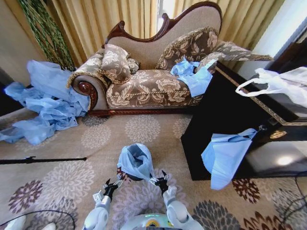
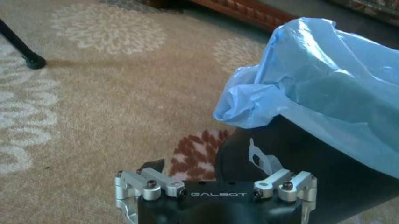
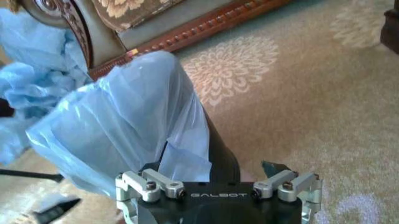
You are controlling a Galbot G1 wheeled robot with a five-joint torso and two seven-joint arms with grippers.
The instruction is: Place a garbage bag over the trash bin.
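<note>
— Where's the garbage bag (image 1: 135, 160)?
— Draped over the top of the trash bin (image 1: 134, 178), which stands on the patterned carpet (image 1: 72, 177) in front of the sofa (image 1: 153, 76). The black side of the bin shows below the plastic.
— And the grippers?
— The left gripper (image 1: 113, 184) sits just beside the bin on its left, the right gripper (image 1: 159, 181) just beside it on its right, bag between them.
— Open or closed?
— Both look spread, holding nothing; in the right wrist view a fold of bag lies against one finger (image 3: 163, 164).
</note>
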